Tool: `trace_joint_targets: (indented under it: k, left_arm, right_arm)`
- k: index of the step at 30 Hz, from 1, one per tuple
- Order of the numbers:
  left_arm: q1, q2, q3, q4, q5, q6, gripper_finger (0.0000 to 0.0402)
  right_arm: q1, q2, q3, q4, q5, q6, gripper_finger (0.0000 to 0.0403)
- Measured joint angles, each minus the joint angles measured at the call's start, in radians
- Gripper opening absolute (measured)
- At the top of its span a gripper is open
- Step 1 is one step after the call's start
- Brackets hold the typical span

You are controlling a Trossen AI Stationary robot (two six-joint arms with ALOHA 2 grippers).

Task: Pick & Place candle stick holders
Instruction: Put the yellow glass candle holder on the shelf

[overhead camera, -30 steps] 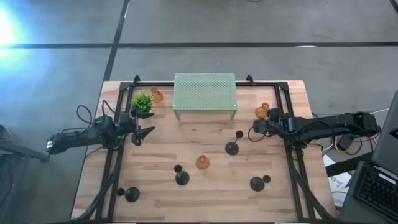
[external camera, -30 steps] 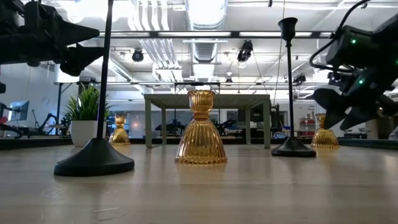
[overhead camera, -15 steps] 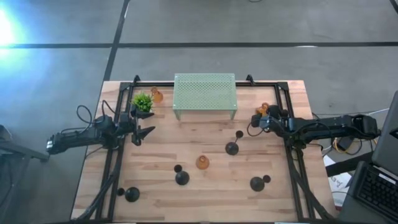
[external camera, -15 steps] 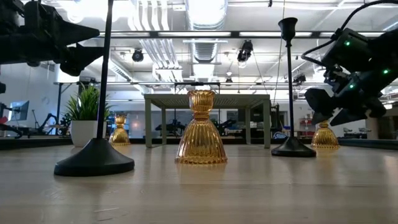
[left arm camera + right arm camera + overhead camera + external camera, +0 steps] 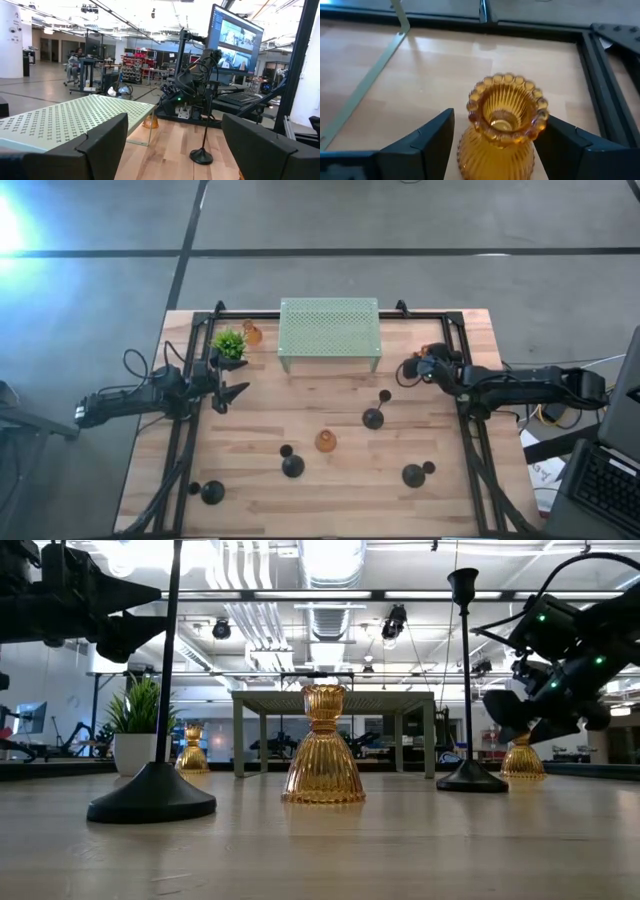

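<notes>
Three short amber holders stand on their bases: one mid-table (image 5: 326,442), one by the plant (image 5: 251,334), one at the far right (image 5: 428,352). Four slim black holders stand upright (image 5: 373,419) (image 5: 292,467) (image 5: 212,492) (image 5: 414,475). My right gripper (image 5: 415,366) is open over the far-right amber holder (image 5: 506,107). Its fingers (image 5: 432,140) stand on either side of the beaded cup top, with a gap showing. In the low view it (image 5: 528,712) hangs just above that holder (image 5: 522,760). My left gripper (image 5: 232,392) is open and empty at the left, beside the plant.
A mint-green perforated stand (image 5: 330,332) sits at the far middle, with a small green potted plant (image 5: 229,343) to its left. A black frame rail (image 5: 600,75) runs close behind the far-right amber holder. Bare wood lies between the stand and the black holders.
My right gripper has moved toward the table's far edge to the far-right amber holder, so that its open fingers now straddle the holder's top. The holder has stayed in place.
</notes>
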State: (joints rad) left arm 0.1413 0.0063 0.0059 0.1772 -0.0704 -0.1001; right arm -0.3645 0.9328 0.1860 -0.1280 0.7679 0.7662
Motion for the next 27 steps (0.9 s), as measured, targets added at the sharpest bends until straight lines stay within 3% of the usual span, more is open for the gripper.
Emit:
trace_joint_targets:
  k: [8,15,27]
  left_arm:
    - [0.0,0.0,0.0,0.0,-0.001,0.0,0.0326]
    - [0.0,0.0,0.0,0.0,-0.003,0.0,0.0326]
    - [0.0,0.0,0.0,-0.04,-0.015,-0.001,0.0326]
  right_arm:
    - [-0.004,0.078,-0.007,0.059,0.007,0.004,0.0173]
    - [-0.004,0.158,-0.009,0.173,0.08,-0.024,0.011]
    - [-0.005,0.127,0.022,0.207,0.079,-0.145,0.011]
